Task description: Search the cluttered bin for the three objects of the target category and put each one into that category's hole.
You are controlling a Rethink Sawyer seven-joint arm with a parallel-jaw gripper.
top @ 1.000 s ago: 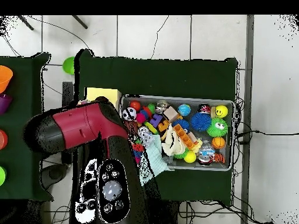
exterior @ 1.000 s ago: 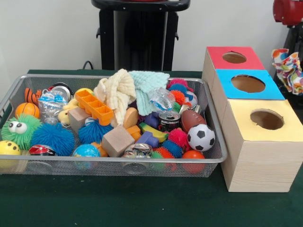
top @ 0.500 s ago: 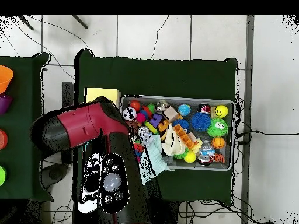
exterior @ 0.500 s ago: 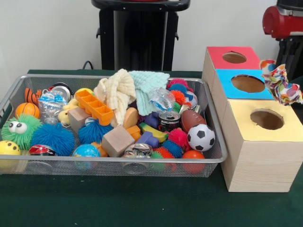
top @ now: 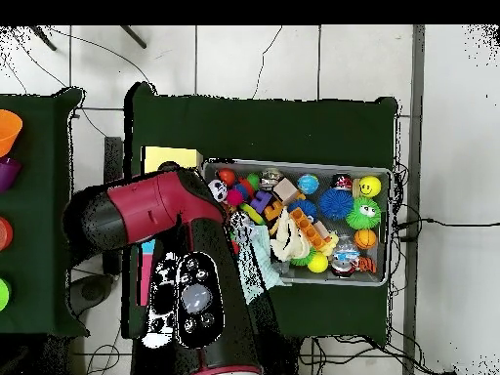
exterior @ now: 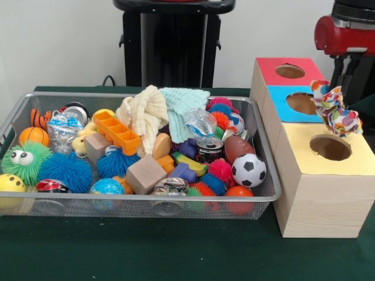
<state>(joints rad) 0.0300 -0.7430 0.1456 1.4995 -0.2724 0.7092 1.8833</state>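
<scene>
The end effector, hidden so its grip is impossible to judge, is dangling a multicoloured patterned cloth [exterior: 335,111] between the blue-topped box's hole [exterior: 303,103] and the yellow-topped box's hole [exterior: 330,147], just above both.

Beside the mesh bin [exterior: 265,193]: 3 wooden boxes, 1 hole each: red-topped [exterior: 275,79], blue-topped [exterior: 276,105], yellow-topped [exterior: 316,193]. 1 patterned cloth [exterior: 335,108] hung above the yellow-topped box. In the bin: 2 cloths, cream [exterior: 143,114] & mint [exterior: 179,105]; 1 soccer ball [exterior: 248,170]; 1 football [exterior: 237,146]; 2 basketballs [exterior: 33,136]; 1 orange tray [exterior: 117,132]; 2 plain wood blocks [exterior: 145,174]; several cans [exterior: 209,150]. Spiky balls approx 8; some hidden.
</scene>
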